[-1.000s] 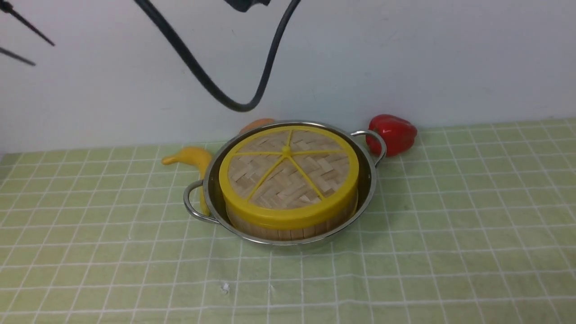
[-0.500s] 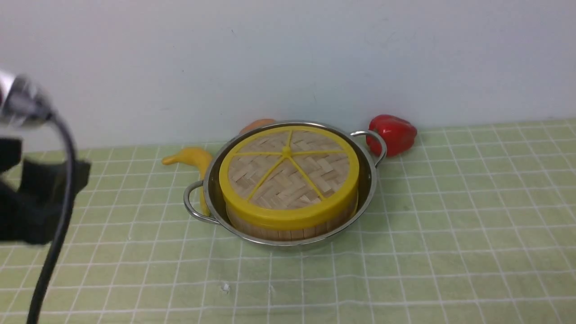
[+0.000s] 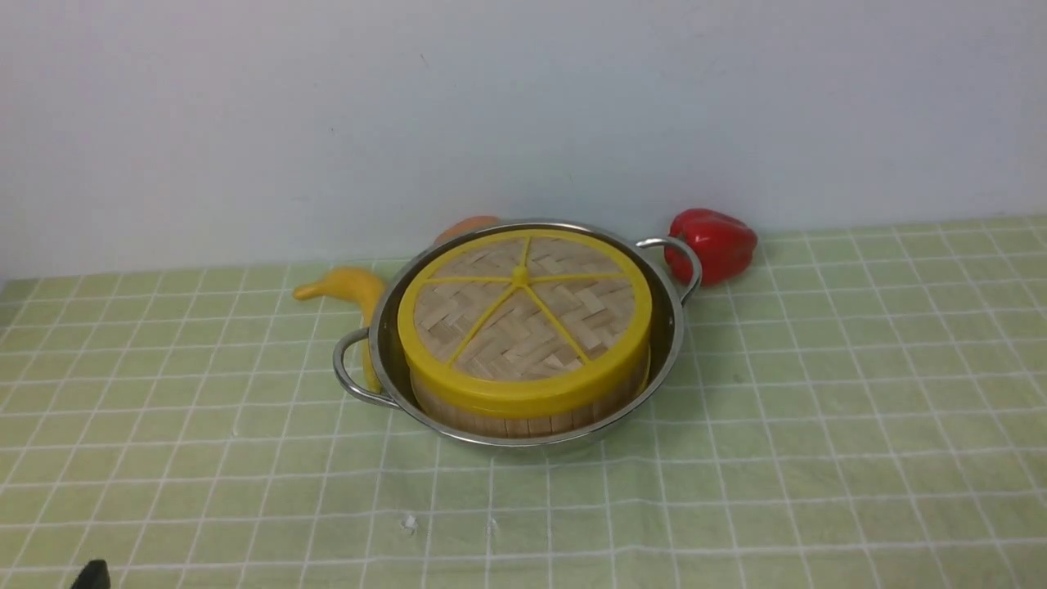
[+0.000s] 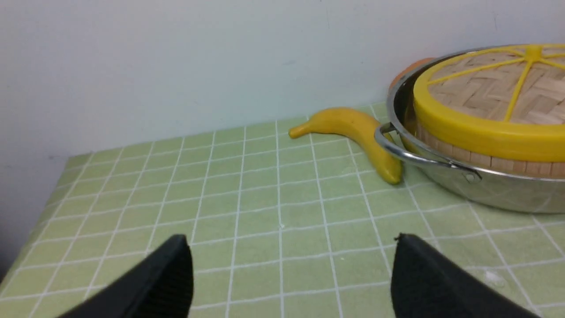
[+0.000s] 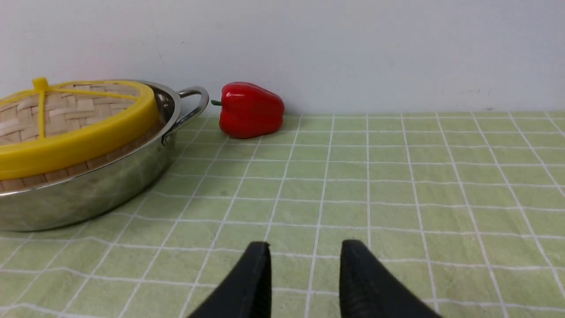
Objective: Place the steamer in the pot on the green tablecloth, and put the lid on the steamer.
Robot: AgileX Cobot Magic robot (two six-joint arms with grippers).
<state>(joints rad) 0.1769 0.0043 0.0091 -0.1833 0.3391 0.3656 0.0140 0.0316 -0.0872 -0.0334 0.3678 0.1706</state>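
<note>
The shiny steel pot [image 3: 672, 327] stands on the green tablecloth [image 3: 818, 450] near the back wall. Inside it sits the bamboo steamer [image 3: 523, 421], only its slatted side showing. The woven lid [image 3: 523, 319] with the yellow rim lies flat on top and hides the steamer's contents. My left gripper [image 4: 289, 240] hovers low over bare cloth left of the pot [image 4: 507, 194], open wide and empty. My right gripper [image 5: 305, 247] is over bare cloth right of the pot [image 5: 88, 194], open with a narrower gap, nothing between its fingers.
A yellow banana [image 3: 348, 285] lies against the pot's left handle. A red bell pepper [image 3: 713, 241] rests by the wall next to the right handle. Something orange [image 3: 470, 227] peeks out behind the pot. The wall runs close behind them.
The left arm and its cable swung from the top of the front view down the left side and out; only a black tip stays at the bottom left corner. Pot, steamer and lid stayed still.
</note>
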